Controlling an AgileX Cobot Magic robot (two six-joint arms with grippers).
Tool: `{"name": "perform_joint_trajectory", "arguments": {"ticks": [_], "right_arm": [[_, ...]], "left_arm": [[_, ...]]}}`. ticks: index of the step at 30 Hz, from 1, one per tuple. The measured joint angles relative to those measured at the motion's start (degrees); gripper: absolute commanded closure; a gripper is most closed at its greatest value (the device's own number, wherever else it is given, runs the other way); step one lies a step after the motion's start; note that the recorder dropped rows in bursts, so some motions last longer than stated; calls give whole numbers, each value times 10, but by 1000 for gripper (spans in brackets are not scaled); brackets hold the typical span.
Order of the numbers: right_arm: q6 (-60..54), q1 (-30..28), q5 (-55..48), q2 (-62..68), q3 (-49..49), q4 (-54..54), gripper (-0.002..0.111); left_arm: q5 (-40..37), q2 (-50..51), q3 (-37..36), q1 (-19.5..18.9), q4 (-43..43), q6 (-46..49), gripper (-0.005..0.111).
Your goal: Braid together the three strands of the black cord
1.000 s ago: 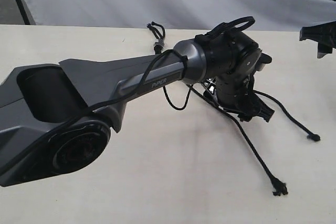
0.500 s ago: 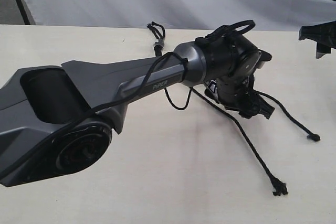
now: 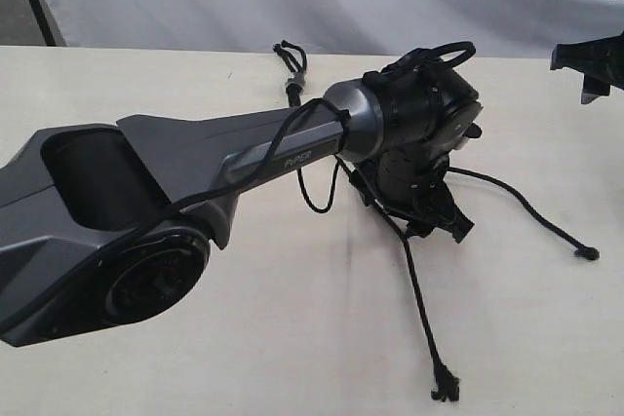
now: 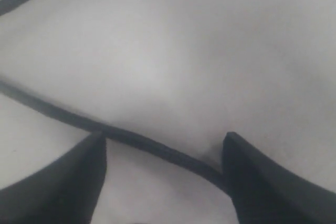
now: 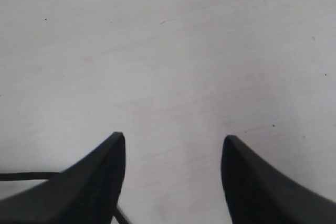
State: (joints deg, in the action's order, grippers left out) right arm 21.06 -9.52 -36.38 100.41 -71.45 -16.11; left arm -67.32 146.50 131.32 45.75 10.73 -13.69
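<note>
Black cord (image 3: pixel 292 67) sits with its knot at the far edge of the table (image 3: pixel 244 338), and my left gripper (image 4: pixel 164 148) (jaws apart, straddling, not pinching) has just swept one strand (image 3: pixel 420 309) toward its own side, a crossing begun I think, while the right gripper (image 5: pixel 173 148) waits open.

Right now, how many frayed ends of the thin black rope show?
2. One frayed knotted tip lies low in the exterior view, a second tip at its right edge. A third may hide under the grey arm.
</note>
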Motion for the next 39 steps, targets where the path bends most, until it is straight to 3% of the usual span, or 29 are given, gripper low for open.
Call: {"name": "perform_joint_trajectory", "arguments": {"ticks": [4, 8, 10, 20, 24, 27, 32, 37, 39], "right_arm": [[0, 0, 0, 0, 0, 1, 55], [0, 0, 1, 0, 0, 1, 55], [0, 0, 3, 0, 0, 2, 55], [-2, 0, 6, 0, 0, 4, 55], [-2, 0, 9, 0, 0, 4, 55], [-2, 0, 10, 0, 0, 4, 55], [-2, 0, 11, 0, 0, 4, 55], [-3, 0, 12, 0, 0, 12, 55], [-3, 0, 12, 0, 0, 15, 55]], "left_arm": [[-6, -7, -15, 0, -4, 21, 56], [-6, -13, -33, 0, -35, 48, 86], [-6, -14, -37, 0, -41, 55, 107], [-17, -34, -48, -1, -35, 94, 107], [-23, -120, -52, -7, 30, 99, 107], [-21, -185, -63, -61, 46, 101, 107], [-22, -246, -190, -191, 56, 106, 107], [-18, -247, -287, -271, 87, 107, 107], [20, -247, -329, -302, 104, 111, 107]]}}
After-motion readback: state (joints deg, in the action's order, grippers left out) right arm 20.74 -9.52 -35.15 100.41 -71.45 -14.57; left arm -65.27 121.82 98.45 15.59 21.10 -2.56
